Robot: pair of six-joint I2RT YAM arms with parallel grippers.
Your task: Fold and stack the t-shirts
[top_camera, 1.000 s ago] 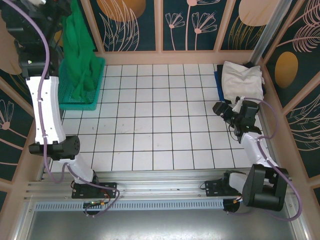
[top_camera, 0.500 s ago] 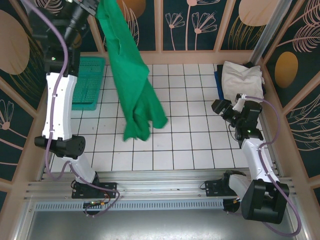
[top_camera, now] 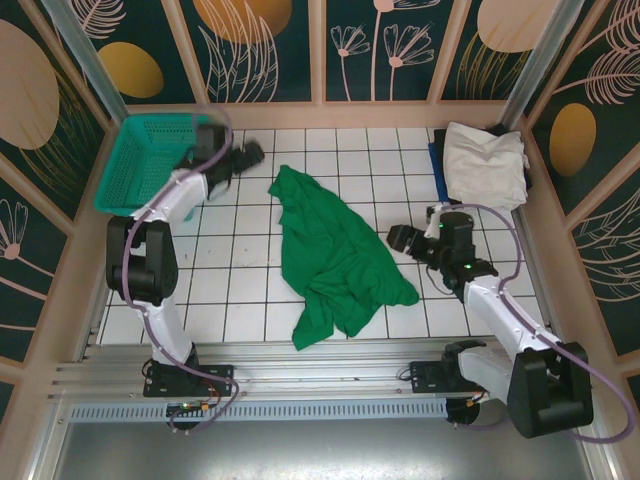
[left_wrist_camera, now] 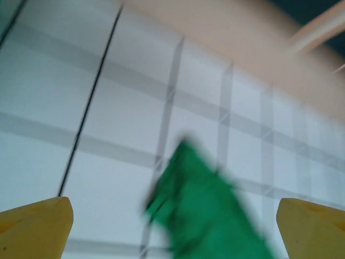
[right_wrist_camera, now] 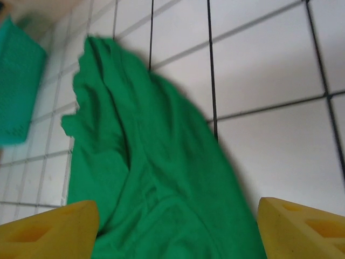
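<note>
The emerald green t-shirt (top_camera: 335,255) lies crumpled in the middle of the tiled table, running from the back left towards the front. My left gripper (top_camera: 248,154) is open, low over the tiles just left of the shirt's far corner (left_wrist_camera: 207,208); nothing is between its yellow fingertips (left_wrist_camera: 33,226). My right gripper (top_camera: 400,238) is open beside the shirt's right edge, and the green cloth (right_wrist_camera: 156,178) lies ahead of its fingertips (right_wrist_camera: 304,226). A folded off-white t-shirt (top_camera: 485,162) rests on a blue one (top_camera: 437,165) at the back right, with a bit of black cloth (top_camera: 497,130) behind.
A teal mesh basket (top_camera: 150,160) stands at the back left, close to my left arm; the basket (right_wrist_camera: 19,91) is also in the right wrist view. Wooden wall panels (top_camera: 320,100) close in the table at the back and sides. Bare tiles (top_camera: 220,290) lie to the shirt's left.
The left arm swung the hanging green shirt from the basket over the table and let it go; it now lies flat. The right gripper moved left towards it.
</note>
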